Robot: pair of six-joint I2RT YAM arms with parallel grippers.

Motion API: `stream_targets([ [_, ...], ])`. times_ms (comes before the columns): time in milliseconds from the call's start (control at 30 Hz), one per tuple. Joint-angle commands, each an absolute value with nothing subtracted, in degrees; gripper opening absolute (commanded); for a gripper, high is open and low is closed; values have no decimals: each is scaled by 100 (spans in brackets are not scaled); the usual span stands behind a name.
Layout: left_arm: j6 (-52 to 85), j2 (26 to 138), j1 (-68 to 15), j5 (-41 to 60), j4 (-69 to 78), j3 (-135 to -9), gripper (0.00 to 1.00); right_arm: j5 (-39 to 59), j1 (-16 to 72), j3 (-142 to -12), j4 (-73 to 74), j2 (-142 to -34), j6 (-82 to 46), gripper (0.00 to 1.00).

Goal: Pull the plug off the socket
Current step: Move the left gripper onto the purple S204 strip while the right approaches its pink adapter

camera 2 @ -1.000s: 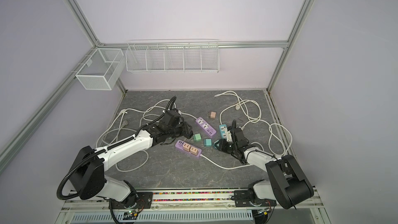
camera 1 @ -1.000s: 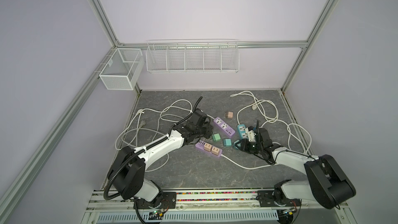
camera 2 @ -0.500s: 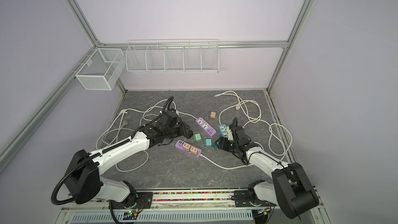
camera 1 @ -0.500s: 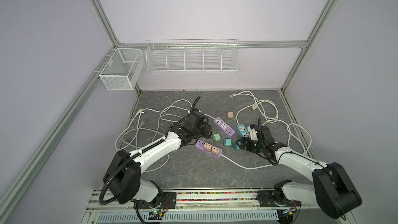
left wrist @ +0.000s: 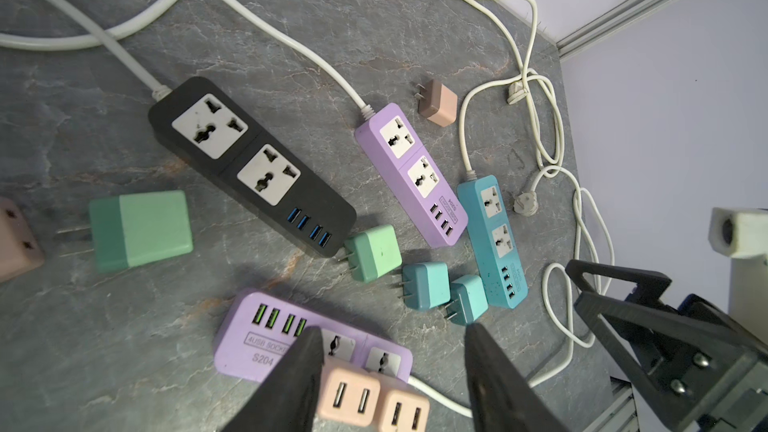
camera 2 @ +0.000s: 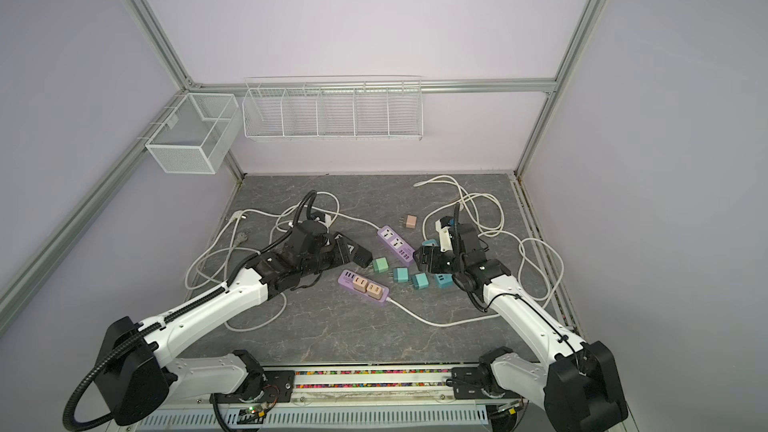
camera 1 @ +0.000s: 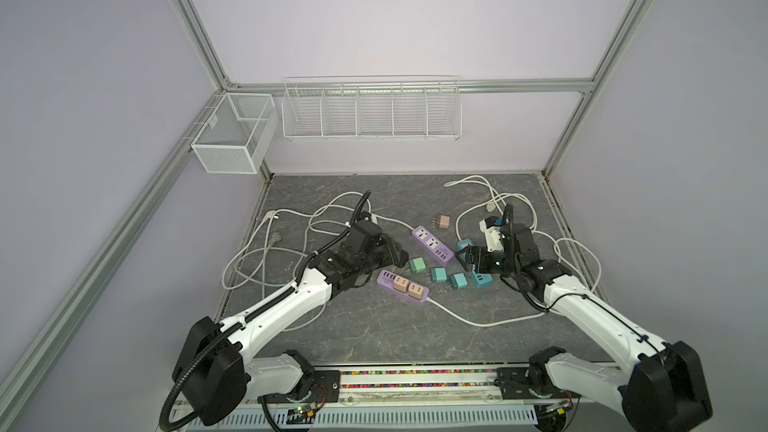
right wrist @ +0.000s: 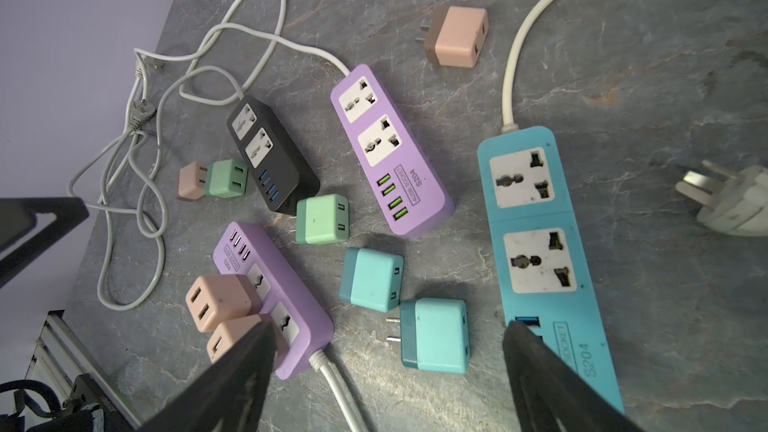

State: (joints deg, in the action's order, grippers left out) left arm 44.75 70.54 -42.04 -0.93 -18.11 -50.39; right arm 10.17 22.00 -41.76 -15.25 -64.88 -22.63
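Pink plugs (right wrist: 216, 301) in purple strip (right wrist: 307, 338) | grey tabletop (camera 1: 374, 326), lilac walls (camera 1: 395, 27) | left gripper (left wrist: 392, 330), right gripper (right wrist: 390, 326) apart, seemingly empty

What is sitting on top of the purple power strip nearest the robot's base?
Two pink USB adapters stand side by side, plugged into the two sockets of the purple power strip. Its four USB ports are free. The adapters' prongs are hidden inside the sockets.

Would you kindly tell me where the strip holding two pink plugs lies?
In a top view the purple strip lies mid-table, just in front of the green adapter, by the left gripper.
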Motion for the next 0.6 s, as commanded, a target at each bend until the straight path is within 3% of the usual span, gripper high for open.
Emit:
stream_targets([
  [0, 4398, 6701, -4149, -351, -1913, -4767, 59, 1184, 2245, -4321, -1564, -6513, -1979, 88],
  [200, 4617, 5992, -4031, -460, -1983, -4084, 64, 1227, 2831, -4307, -991, -6642, -1695, 88],
  [567, 5156, 5448, -3788, 87, -1561, -3008, 60, 1121, 4187, -4806, -1013, -7429, -779, 95],
])
